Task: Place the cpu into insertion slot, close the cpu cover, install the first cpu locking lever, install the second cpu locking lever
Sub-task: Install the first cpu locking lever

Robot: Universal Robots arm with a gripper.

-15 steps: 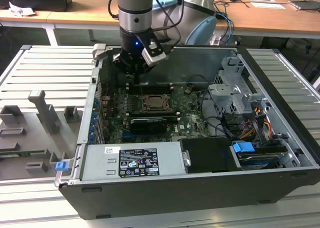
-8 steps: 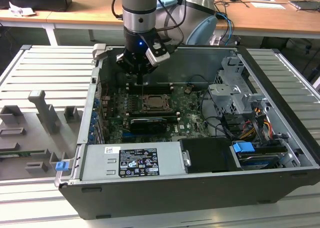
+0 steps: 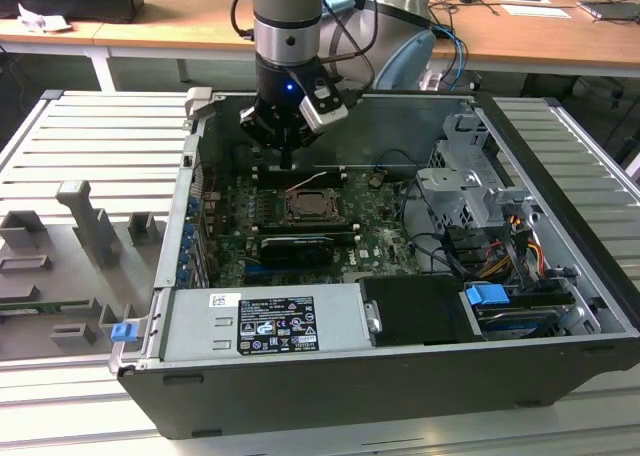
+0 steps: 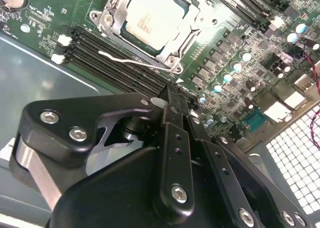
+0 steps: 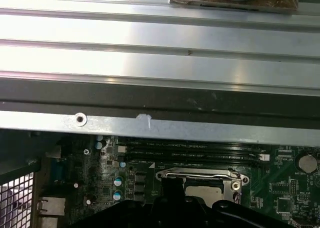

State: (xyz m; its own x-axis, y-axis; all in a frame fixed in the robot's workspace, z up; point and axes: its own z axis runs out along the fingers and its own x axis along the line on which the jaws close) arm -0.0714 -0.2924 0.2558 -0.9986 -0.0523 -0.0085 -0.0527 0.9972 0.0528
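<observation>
The claw (image 4: 167, 95) hangs with its fingers drawn together, gripping nothing, just above the long memory slots (image 4: 117, 63); just beyond its tips the cpu (image 4: 152, 20) lies in the insertion slot (image 3: 317, 208), the cpu cover (image 4: 172, 48) down around it.

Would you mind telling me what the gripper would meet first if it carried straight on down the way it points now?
Probably the black memory slots beside the insertion slot. In the second wrist view the gripper hangs over them, short of the cpu seated under the closed cpu cover. Depth is hard to judge, though.
</observation>
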